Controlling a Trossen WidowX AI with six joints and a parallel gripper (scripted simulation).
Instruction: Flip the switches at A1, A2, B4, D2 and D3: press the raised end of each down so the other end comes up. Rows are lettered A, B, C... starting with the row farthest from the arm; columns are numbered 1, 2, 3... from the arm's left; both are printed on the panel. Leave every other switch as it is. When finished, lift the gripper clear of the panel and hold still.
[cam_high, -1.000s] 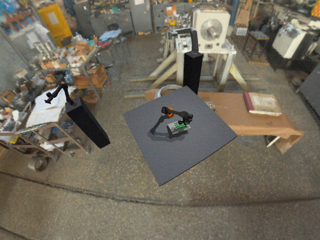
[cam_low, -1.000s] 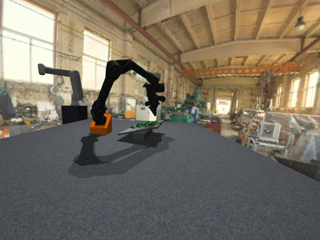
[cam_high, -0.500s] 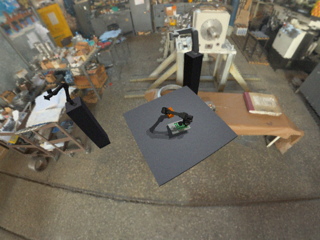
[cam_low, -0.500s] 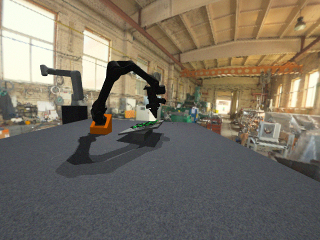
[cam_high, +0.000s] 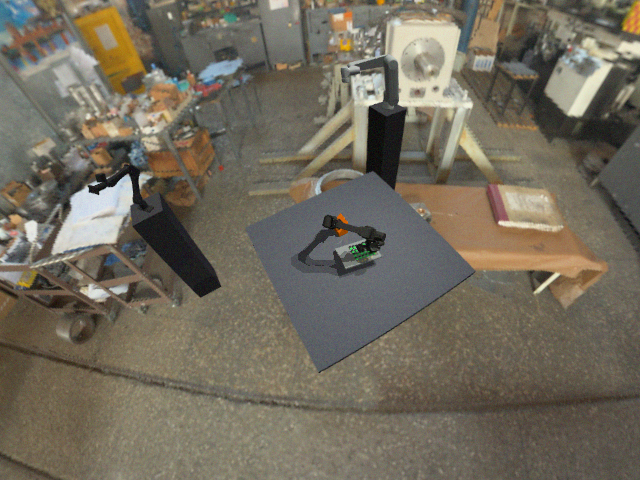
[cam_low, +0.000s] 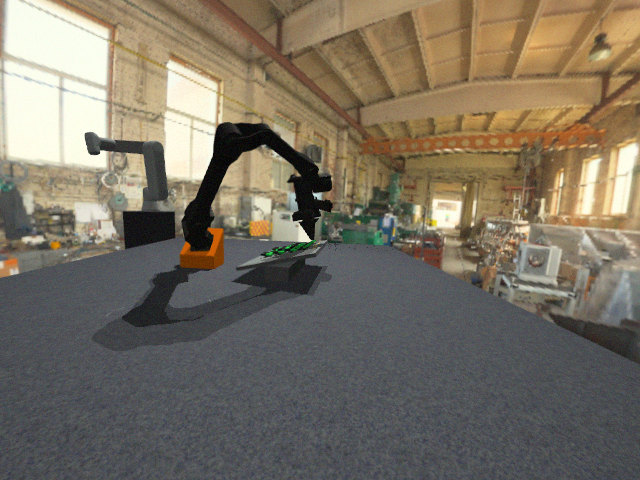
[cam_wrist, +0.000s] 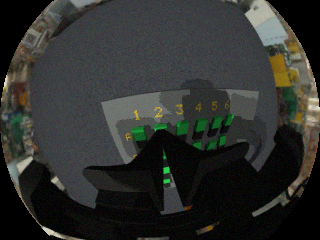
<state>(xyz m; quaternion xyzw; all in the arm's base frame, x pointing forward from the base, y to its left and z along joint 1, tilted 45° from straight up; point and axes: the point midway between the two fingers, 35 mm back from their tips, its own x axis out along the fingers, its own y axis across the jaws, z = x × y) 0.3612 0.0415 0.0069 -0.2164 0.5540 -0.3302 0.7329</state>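
The grey switch panel (cam_high: 342, 258) (cam_low: 251, 262) (cam_wrist: 113, 108) sits tilted on a dark block, with rows of green and black switches. My gripper (cam_high: 369, 248) (cam_low: 311, 237) (cam_wrist: 160, 133) is shut and empty. Its tips are at the panel's far row, over switch A2 (cam_wrist: 160, 126) in the wrist view; contact cannot be told. Switch A1 (cam_wrist: 139, 133) shows just left of the tips, and switch A3 (cam_wrist: 182, 128) just right. Both show green on the far half and dark on the near half. The fingers hide most of B4, D2 and D3, so their tilt cannot be read.
The arm's orange base (cam_high: 341, 225) (cam_low: 202, 256) stands beside the panel on the dark table (cam_high: 361, 310) (cam_low: 330, 372). The arm's shadow falls across the table and panel. Two other arms stand on black pedestals (cam_high: 175, 248) (cam_high: 385, 139) beyond the table.
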